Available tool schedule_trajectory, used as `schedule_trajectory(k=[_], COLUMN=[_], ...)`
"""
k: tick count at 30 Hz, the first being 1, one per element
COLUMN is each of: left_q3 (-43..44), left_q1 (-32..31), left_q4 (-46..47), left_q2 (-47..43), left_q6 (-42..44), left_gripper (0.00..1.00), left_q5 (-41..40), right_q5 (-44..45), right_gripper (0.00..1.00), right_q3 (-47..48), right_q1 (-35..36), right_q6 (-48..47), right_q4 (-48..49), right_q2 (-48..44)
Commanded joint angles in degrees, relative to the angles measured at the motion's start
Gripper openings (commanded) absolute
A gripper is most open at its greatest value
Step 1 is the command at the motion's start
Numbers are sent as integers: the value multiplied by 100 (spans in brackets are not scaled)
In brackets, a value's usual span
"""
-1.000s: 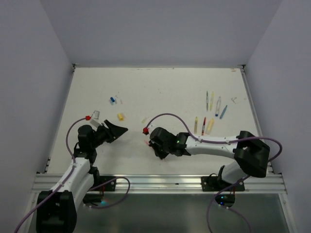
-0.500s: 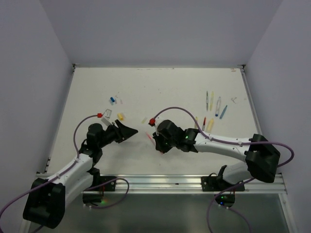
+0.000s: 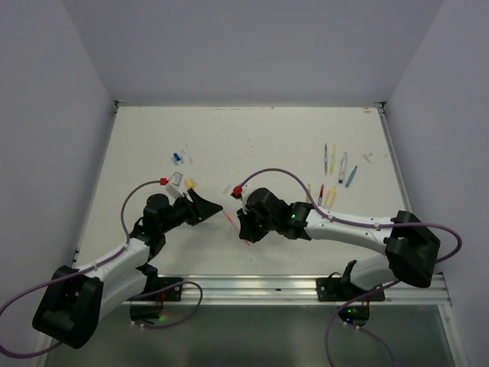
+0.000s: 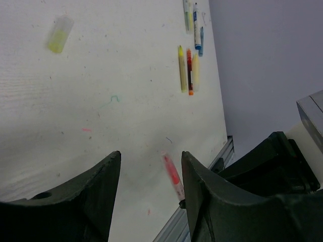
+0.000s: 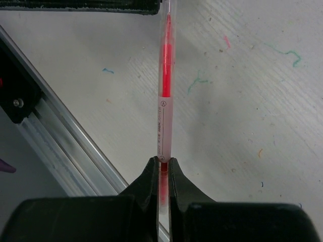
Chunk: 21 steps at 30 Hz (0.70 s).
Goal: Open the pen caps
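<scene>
R gripper (image 5: 161, 166) is clamped hard on the tail end of a red pen (image 5: 164, 101), jaws pinched onto the barrel w/ no gap. The pen is lifted off the table (image 3: 267, 138), over the near edge about midway along and just inside the alu rail (image 5: 65, 146). Its free end points at the L gripper (image 4: 150, 157).

L gripper is partly spread and holds nothing. In the left wrist view the pen's free end shows in the gap btwn its fingers, closer to one finger. It looks untouched, but I can't tell for sure.

The free end looks like a see-through cap (image 5: 167, 35) over the red tip. The cap/barrel seam is too fine to place.

Handling, my read:
- Pen is v. light, stiff and thin, made of smooth plastic, so prob. slippery.
- It could twist or slide in a two-point pinch.
- Cap is likely a friction fit.
- L should take the cap only, square across it near the free end, then pull straight along the pen's axis.
- A sideways pull would lever the barrel out of R's grip.
- No need to squeeze hard, as a thin clear cap may flex.

Elsewhere, other pens (image 3: 332, 164) lie grouped by the right edge. A yellow cap (image 3: 189, 183) and a blue cap (image 3: 176, 158) lie loose toward the left edge.
</scene>
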Motion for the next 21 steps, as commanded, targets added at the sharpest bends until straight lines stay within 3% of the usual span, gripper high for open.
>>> schedule_trajectory(k=[1,15,21], left_q3=[202,237,220], left_q1=[-128,-638,-682], left_q4=[422,940,940], left_q2=[46,600,556], left_q6=[-44,-194,-211], left_gripper=[55,54,41], left_q5=[-200,-446,-473], right_q5=[-212,-309,-361], right_gripper=[0,0,0], right_q3=[119,242,234], right_q1=[-9,-9,-9], right_q6=[121,148,165], right_q4=[319,380,442], right_q2=[13,101,171])
